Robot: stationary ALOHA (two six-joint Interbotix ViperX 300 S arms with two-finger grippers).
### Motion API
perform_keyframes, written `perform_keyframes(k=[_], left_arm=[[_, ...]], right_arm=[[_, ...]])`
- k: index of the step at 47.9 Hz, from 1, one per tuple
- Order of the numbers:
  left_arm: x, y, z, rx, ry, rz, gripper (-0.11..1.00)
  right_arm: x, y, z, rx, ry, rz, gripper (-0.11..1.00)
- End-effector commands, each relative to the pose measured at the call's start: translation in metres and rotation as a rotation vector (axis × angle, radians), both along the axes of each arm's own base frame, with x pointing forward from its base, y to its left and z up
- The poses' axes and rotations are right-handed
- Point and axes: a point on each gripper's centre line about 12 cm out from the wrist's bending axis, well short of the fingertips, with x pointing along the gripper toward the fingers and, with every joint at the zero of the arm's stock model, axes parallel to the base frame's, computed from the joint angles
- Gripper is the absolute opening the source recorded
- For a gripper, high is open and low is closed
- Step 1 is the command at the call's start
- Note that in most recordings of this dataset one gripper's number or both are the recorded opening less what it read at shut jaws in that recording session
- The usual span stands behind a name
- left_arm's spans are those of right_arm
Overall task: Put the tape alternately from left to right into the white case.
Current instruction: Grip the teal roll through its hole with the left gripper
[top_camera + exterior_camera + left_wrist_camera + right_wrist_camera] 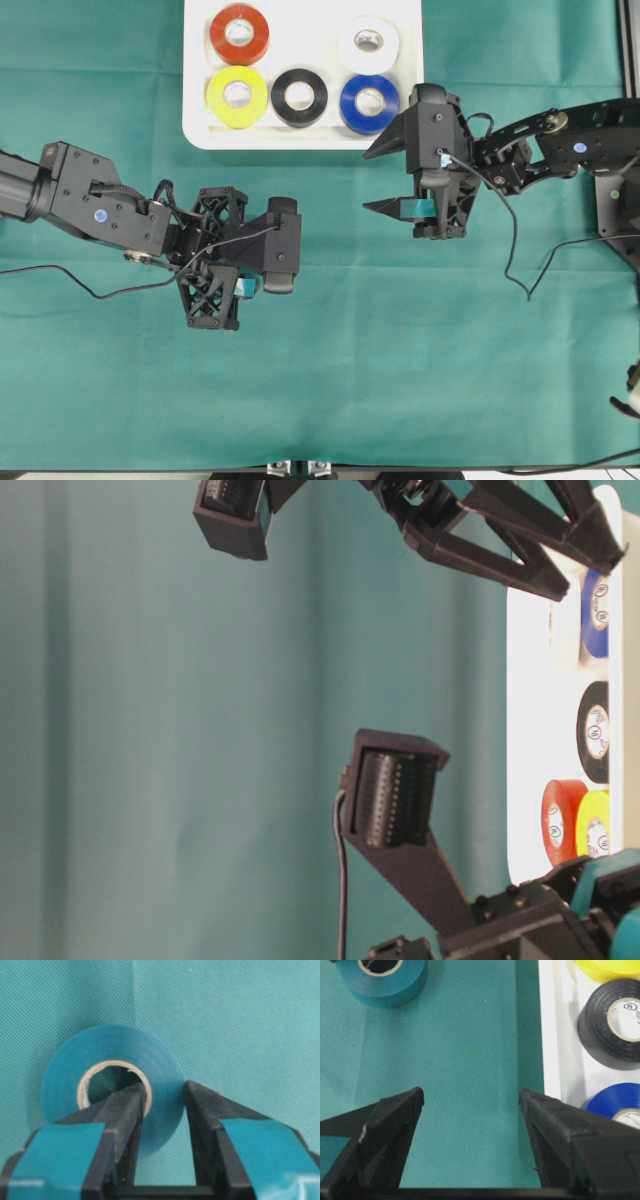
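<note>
Teal-green roll (pixel 107 1095) lies flat on the counter (pixel 400 380), at seven o'clock from the white case (pixel 196 100). The left gripper (pixel 165 1105) has its jaws clamped on the roll's wall, one through the pale core. Right gripper (pixel 470 1105) gapes empty at four o'clock. Five glossy rolls are already in the case.
</note>
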Motion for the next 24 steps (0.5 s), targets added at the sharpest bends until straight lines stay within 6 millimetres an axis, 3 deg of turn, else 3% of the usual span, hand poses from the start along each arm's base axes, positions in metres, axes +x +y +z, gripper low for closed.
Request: perform_keyframes(k=[1,24], left_arm=[[0.0066,-0.0026,0.0132,-0.005,-0.033,-0.006,-0.04],[0.0062,-0.0018,0.0166,-0.004,-0.037,-0.006,-0.04]], right_arm=[[0.0013,0.0011,0.0084,0.000,-0.028,0.007,0.82],[0.0013,0.0014,0.0083,-0.001,-0.027,0.008,0.82]])
